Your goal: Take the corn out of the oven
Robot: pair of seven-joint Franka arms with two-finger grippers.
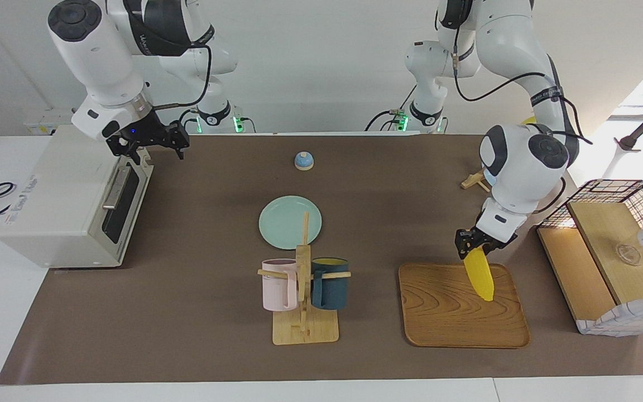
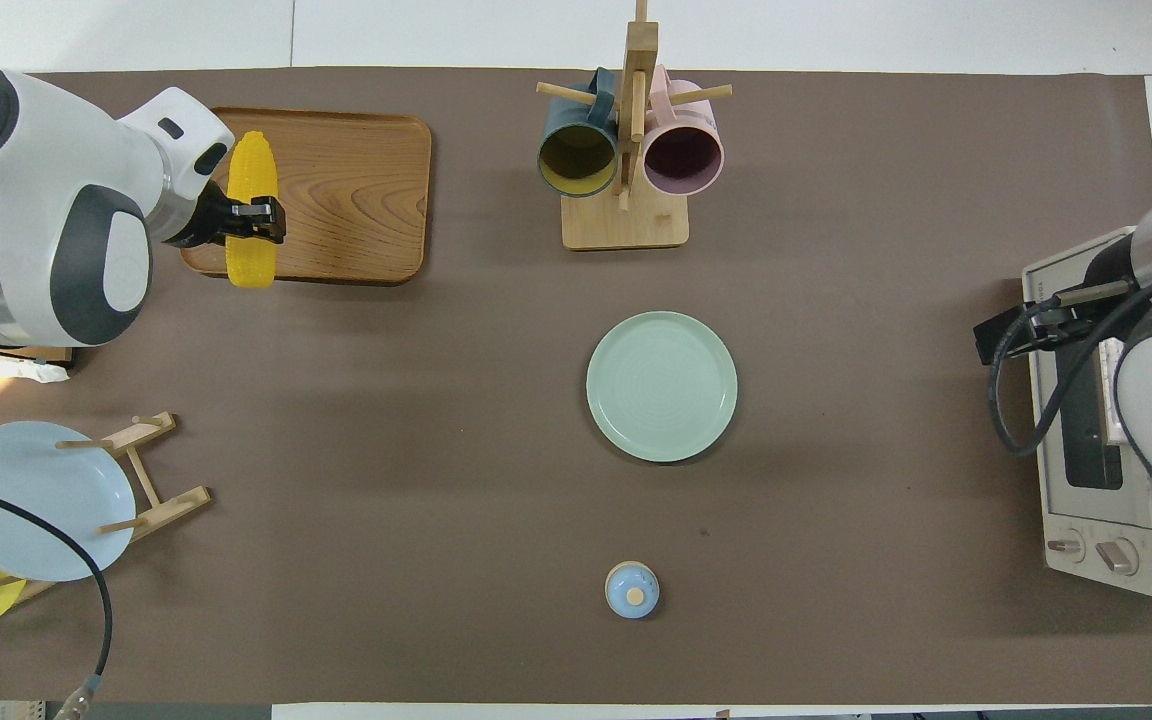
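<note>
Mug rack (image 1: pixel 305 301) and wooden tray (image 1: pixel 462 306) sit at the table edge farthest from the robots. Left gripper (image 1: pixel 473 243) is clamped on the corn (image 1: pixel 480 275), holding it near the middle, cob roughly level over the tray's robot-side edge. Tip is still well above the wood. Corn is out of the oven (image 1: pixel 70 204), which sits at the right arm's end of the table.

Oven door looks shut or nearly so; the angle isn't great. Right gripper (image 1: pixel 151 146) hovers over the oven's top front edge by the door handle; it's open.

Judgement: removal is done, what's left is setting the corn down.

Risks:
- Grip is near the middle of the cob, but it can still pivot or slip.
- Released from this height, it could roll. Overhead shows it straddling the tray's robot-side edge, so it could drop off onto the mat.
- Right gripper is close to the door and could snag the handle.

Green plate (image 2: pixel 661 386) and small blue lidded jar (image 2: pixel 632 588) are mid-table, well apart from both.
</note>
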